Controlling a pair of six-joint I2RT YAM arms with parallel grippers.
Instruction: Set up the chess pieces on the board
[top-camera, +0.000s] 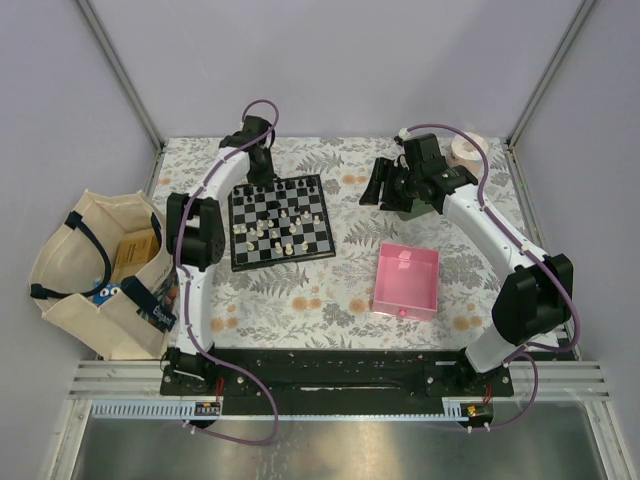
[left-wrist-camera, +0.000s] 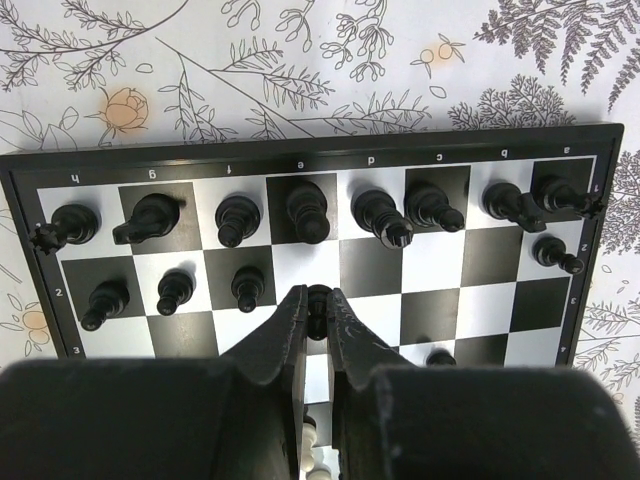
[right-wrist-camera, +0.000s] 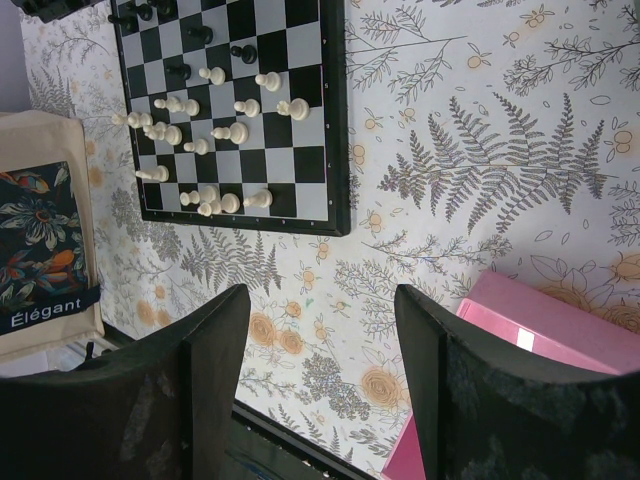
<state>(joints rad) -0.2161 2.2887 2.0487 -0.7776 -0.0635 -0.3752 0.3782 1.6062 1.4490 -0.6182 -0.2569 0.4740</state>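
On the board (left-wrist-camera: 437, 262), 1 black pawn (left-wrist-camera: 318, 298) sits between left jaws (closed).

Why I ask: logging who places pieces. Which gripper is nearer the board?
Left. The left gripper is over the board, shut on a black piece; the right gripper hangs open off the board's side, above the tablecloth by the pink tray.

Right gripper (right-wrist-camera: 320, 300) jaws apart above desk (right-wrist-camera: 480, 170); board (right-wrist-camera: 338, 120) top-left with cream pieces (right-wrist-camera: 230, 132), pink tray (right-wrist-camera: 560, 325) lower right.
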